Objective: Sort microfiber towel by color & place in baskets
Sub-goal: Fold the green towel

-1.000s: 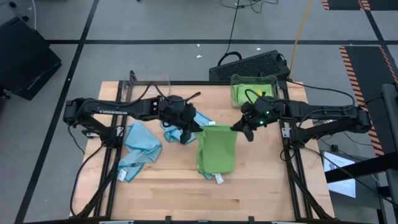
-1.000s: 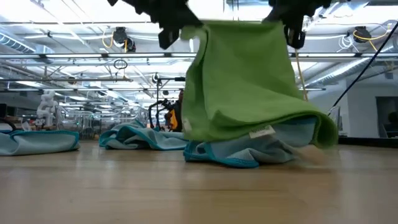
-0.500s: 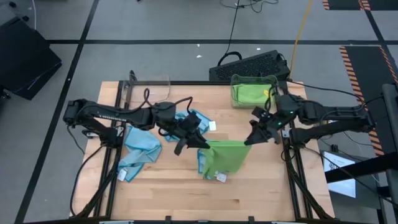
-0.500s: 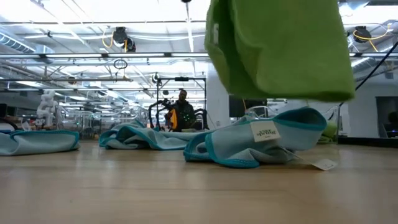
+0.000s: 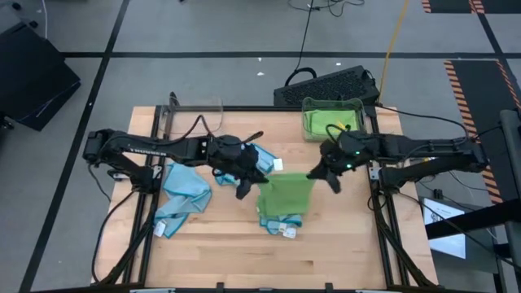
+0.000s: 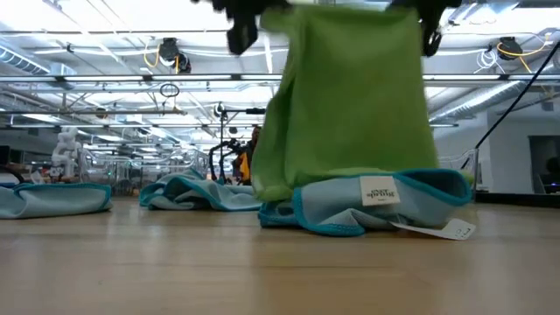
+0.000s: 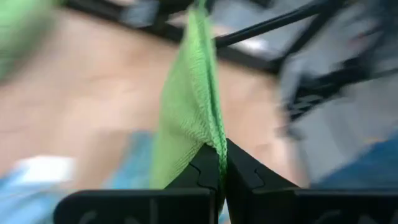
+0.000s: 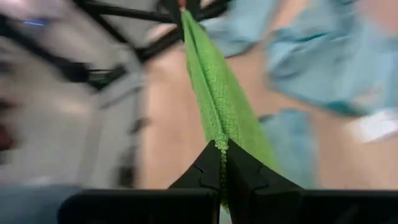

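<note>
Both grippers clenched on the green towel (image 5: 286, 195): left gripper (image 5: 247, 188) and right gripper (image 5: 321, 174) each pinch a top corner, towel stretched between them mid-worktop (image 5: 342, 244). It hangs over a blue towel (image 6: 367, 214). Right basket (image 5: 331, 117) already holds green cloth.

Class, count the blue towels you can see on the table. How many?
3. One blue towel lies at the left, one behind the left gripper, one under the hanging green towel. More could be hidden.

Part of a blue towel (image 6: 367, 210) is hidden behind the hanging green towel (image 6: 350, 96). In the low view, both arms are cut off at 12 o'clock. Wrist-view backgrounds are blurred.
</note>
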{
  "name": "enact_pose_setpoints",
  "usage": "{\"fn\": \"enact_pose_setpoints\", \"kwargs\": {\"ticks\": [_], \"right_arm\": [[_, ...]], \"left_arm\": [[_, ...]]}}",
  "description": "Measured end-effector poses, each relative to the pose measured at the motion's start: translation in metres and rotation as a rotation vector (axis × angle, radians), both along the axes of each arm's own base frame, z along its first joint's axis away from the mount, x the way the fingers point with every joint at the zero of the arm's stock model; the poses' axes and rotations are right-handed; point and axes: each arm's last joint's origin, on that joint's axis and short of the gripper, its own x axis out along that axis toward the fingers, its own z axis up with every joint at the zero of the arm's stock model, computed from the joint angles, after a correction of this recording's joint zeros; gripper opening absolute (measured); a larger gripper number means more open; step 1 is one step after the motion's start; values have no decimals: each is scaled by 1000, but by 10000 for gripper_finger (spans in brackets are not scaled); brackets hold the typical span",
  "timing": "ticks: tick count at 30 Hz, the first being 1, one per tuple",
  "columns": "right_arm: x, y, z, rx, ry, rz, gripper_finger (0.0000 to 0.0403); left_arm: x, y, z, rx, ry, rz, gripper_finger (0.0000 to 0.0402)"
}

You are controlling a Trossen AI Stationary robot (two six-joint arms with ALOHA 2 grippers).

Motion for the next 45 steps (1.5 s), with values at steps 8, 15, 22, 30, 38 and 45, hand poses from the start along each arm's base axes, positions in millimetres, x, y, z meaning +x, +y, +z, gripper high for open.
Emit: {"fn": "enact_pose_setpoints", "kwargs": {"ticks": [8,15,22,30,38,45], "right_arm": [[29,-38,-22,-381,85,-233,0],[55,-74,-53,-467,192,-267,0],[70,-95,-78,-452,230,-227,0],[73,-105,-92,-373,251,-186,0],[71,-90,-99,-232,266,-43,0],[63,-71,-123,-92,294,1,0]], "left_arm": [[-1,44,-14,288,90,176,8],[6,76,-43,430,221,188,8],[11,97,-70,498,328,151,8],[11,101,-83,471,386,67,8],[12,82,-84,322,371,-35,8],[17,63,-83,289,348,-61,8]]}}
